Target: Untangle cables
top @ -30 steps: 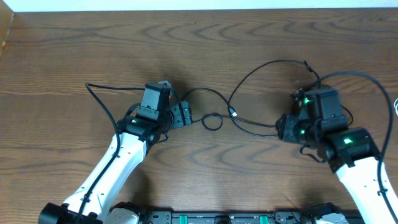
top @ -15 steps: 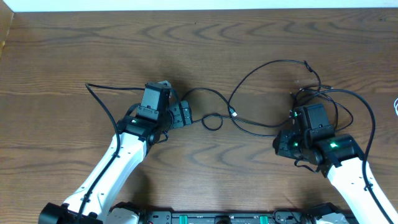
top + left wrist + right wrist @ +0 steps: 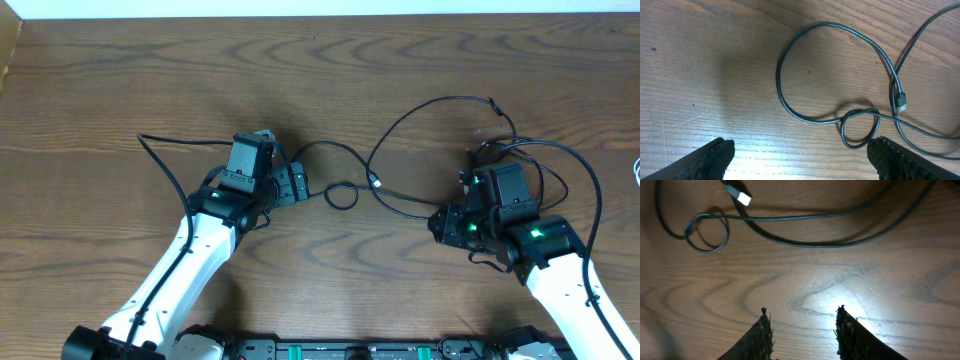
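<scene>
The cables (image 3: 778, 82) are laid loose on the table (image 3: 320, 60) between the two arms, and nothing is held. The left gripper (image 3: 800, 160) is kept above the wood with its fingers spread wide, near the wide bend. The fingers of the right gripper (image 3: 802, 330) are also apart, with only bare wood between them. The step in hand seems to be the approach for a grasp. The strand is stretched mainly from left to right. One small loop (image 3: 844, 120) is crossed over itself near the plug (image 3: 901, 102), which is pointed toward the robot's side. For the next move, a strand beside this loop should probably be pinched and drawn outward, so that the crossing is opened
</scene>
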Controlling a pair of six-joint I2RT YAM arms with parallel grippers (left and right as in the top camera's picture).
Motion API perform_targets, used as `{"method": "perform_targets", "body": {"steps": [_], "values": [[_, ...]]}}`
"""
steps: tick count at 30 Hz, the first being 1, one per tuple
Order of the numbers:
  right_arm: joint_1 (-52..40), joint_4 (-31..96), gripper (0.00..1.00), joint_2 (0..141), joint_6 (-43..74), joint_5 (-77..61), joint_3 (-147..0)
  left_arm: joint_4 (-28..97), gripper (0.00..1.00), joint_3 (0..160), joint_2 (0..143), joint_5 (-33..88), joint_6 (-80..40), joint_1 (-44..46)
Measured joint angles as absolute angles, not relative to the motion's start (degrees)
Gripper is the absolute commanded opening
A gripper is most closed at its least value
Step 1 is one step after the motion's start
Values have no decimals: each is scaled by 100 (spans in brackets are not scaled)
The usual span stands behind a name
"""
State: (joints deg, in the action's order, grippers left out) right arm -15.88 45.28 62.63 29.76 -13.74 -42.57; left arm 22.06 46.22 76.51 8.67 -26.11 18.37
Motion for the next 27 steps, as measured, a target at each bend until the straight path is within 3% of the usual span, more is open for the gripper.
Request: {"method": "perform_targets", "body": {"steps": [11, 27], "values": [[-1640, 4117, 43, 6263, 2974, -1483, -4257, 2206, 91, 4622, 7651, 867, -2611, 1837], [-2587, 3199, 49, 6340, 2674, -1413, -4257, 2206, 91, 4622, 7651, 867, -2611, 1837]]}}
